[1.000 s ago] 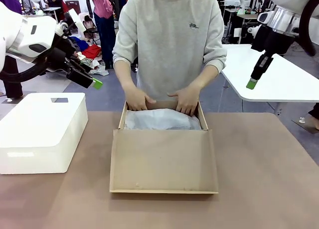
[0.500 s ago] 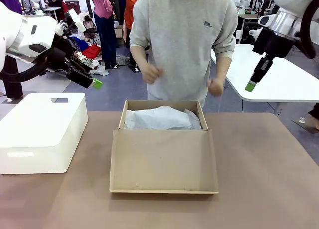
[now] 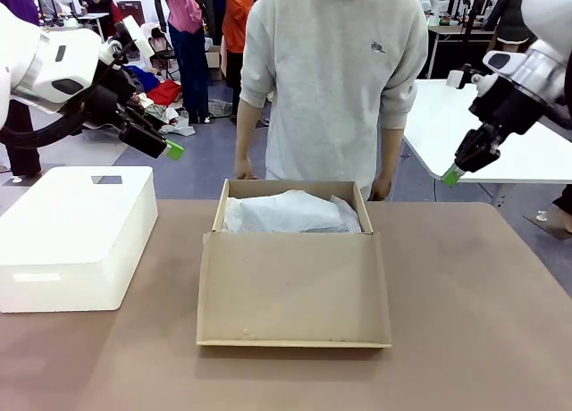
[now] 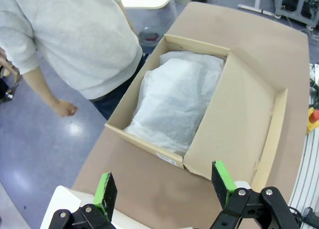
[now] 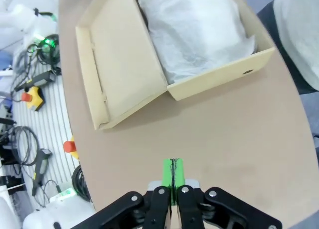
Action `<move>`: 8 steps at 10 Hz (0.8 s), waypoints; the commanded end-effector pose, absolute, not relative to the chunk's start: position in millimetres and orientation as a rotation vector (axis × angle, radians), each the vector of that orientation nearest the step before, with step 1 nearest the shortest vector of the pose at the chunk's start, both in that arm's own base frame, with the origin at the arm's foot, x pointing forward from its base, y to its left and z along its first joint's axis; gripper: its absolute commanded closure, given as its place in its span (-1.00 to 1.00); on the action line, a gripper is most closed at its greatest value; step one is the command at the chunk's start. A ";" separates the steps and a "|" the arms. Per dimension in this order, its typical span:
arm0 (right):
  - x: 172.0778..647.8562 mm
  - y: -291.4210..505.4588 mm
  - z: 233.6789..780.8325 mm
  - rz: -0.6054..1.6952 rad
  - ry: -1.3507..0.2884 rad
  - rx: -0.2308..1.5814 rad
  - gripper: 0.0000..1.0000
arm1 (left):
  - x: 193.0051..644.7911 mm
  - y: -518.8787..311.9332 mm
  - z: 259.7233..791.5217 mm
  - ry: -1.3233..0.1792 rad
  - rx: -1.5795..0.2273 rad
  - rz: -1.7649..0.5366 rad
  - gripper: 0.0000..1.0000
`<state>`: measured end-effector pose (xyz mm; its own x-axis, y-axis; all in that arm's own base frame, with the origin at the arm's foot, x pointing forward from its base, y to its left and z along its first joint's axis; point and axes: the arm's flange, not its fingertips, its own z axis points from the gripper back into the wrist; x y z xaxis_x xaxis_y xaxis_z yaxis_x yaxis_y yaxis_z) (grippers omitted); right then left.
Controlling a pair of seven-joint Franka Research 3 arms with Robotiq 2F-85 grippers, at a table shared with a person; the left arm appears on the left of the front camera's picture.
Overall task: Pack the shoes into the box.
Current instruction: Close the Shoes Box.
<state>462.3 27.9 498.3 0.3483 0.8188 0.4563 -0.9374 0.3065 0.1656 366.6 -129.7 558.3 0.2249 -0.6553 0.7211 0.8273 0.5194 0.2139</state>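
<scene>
Left end effector (image 3: 170, 149) spread at upper left, right end effector (image 3: 451, 173) pressed together; probably best to lift the flap lid (image 3: 295, 286) by its near edge, squarely, closing the box (image 3: 290, 188).

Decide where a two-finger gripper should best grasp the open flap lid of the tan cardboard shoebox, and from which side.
Probably the raised lip along the free edge of the flap lid, approached from above on the robot's side. The lid lies open, flat on the brown table, hinged to the tan cardboard shoebox, so that thin upright lip offers two faces to pinch.
</scene>
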 end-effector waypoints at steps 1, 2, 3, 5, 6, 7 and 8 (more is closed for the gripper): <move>443.0 24.7 482.5 1.163 -0.409 0.436 1.00 | 367.3 -129.1 558.3 -0.866 -0.247 -1.036 -1.00; 436.9 27.4 474.9 1.116 -0.432 0.400 1.00 | 367.3 -129.1 558.3 -0.866 -0.247 -1.036 -1.00; 429.8 30.8 470.5 1.095 -0.468 0.389 1.00 | 367.3 -129.1 558.3 -0.866 -0.247 -1.036 -1.00; 426.7 33.1 465.2 1.084 -0.445 0.365 1.00 | 367.3 -129.1 558.3 -0.866 -0.247 -1.036 -1.00; 431.1 33.0 465.8 1.055 -0.385 0.339 1.00 | 367.3 -129.1 558.3 -0.866 -0.247 -1.036 -1.00; 431.0 24.3 468.3 1.101 -0.426 0.373 1.00 | 367.3 -129.1 558.3 -0.866 -0.247 -1.036 -1.00; 431.0 24.3 468.3 1.101 -0.426 0.373 1.00 | 367.3 -129.1 558.3 -0.866 -0.247 -1.036 -1.00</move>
<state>430.4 24.3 465.4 0.3987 0.7710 0.4965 -0.9056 0.4166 0.0803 366.6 -129.7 558.4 0.2249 -0.6552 0.7212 0.8273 0.5195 0.2139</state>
